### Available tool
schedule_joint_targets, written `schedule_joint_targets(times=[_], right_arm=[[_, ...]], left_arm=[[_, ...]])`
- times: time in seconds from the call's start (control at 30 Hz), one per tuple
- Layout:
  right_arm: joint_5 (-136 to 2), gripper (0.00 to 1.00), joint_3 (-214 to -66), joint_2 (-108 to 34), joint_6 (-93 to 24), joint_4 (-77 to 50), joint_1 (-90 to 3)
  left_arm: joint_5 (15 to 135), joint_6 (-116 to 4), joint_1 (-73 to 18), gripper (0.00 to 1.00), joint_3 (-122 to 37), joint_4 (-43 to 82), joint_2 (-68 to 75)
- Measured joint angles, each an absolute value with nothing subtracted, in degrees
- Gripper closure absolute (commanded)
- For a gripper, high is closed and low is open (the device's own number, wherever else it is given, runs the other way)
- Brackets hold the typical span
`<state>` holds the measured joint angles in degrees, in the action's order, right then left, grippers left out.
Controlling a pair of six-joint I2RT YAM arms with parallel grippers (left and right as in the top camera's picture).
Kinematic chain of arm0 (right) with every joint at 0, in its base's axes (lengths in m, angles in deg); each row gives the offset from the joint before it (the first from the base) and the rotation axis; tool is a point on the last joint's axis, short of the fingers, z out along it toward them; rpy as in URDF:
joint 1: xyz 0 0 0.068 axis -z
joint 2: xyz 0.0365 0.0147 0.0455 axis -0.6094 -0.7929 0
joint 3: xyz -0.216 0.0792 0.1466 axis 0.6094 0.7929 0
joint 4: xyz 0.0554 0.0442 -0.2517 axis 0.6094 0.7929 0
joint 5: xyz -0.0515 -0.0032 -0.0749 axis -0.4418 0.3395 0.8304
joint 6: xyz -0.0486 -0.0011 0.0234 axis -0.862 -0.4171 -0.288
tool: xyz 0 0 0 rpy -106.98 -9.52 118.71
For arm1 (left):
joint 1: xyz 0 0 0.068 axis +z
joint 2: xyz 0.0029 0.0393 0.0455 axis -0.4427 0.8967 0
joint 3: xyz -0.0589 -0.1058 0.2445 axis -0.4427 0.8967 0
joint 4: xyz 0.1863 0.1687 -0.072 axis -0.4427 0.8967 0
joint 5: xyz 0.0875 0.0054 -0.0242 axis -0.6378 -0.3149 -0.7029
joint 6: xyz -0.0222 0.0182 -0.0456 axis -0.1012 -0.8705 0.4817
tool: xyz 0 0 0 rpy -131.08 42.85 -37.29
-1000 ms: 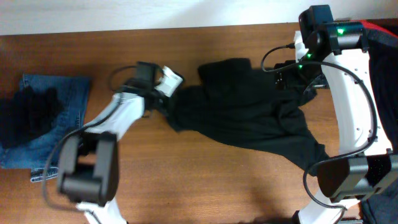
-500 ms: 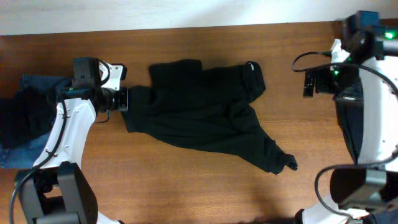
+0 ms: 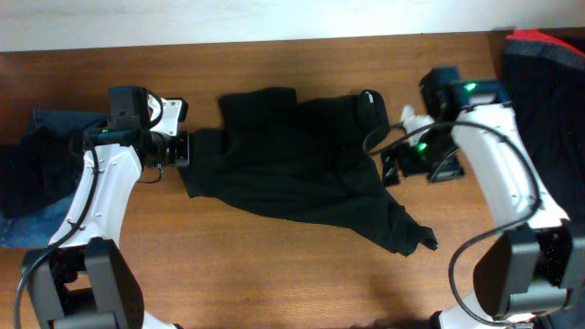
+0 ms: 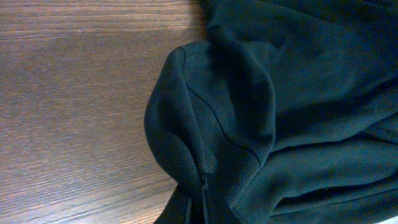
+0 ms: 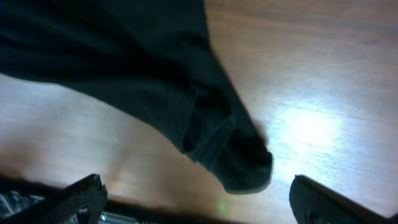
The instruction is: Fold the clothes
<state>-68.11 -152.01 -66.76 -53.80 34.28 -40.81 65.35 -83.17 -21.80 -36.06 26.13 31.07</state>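
The left arm (image 3: 99, 196) is stretching forward, the left gripper (image 3: 180, 147) pinching tight on the clothes (image 3: 292, 155). The right arm (image 3: 498, 175) is bending inward, the right gripper (image 3: 420, 168) gaping wide, facing down.

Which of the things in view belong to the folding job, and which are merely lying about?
Job: black garment, pinched at its left edge by the left hand; right hand, open beside it; jeans with a dark pile on top.
Lying about: red-edged dark cloth, far right, untouched.
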Motion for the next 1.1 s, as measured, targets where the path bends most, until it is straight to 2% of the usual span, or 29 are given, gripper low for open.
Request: schedule_joint_targets(times=[0.13, 0.23, 0.5, 1.0, 1.1], right_arm=[[-68.87, 0.00, -141.67, -66.83, -54.04, 25.52, -42.19], [-69.81, 0.03, -136.90, -66.83, -54.28, 20.69, -43.17], [-71.14, 0.05, -134.13, -66.83, -54.52, 13.01, -46.69], [-71.69, 0.06, -134.09, -66.85, -54.50, 12.01, -47.56], [-71.71, 0.12, -134.09, -67.77, -54.48, 11.77, -47.56]], left_arm=[[65.35, -83.17, -21.80, 1.00, -36.04, 25.98, 31.07], [65.33, -83.17, -21.80, 1.00, -36.02, 25.98, 31.07], [65.35, -83.17, -21.80, 1.00, -36.02, 26.00, 31.07], [65.33, -83.17, -21.80, 0.99, -36.02, 26.00, 31.07], [65.33, -83.17, -21.80, 0.99, -36.02, 26.00, 31.07]])
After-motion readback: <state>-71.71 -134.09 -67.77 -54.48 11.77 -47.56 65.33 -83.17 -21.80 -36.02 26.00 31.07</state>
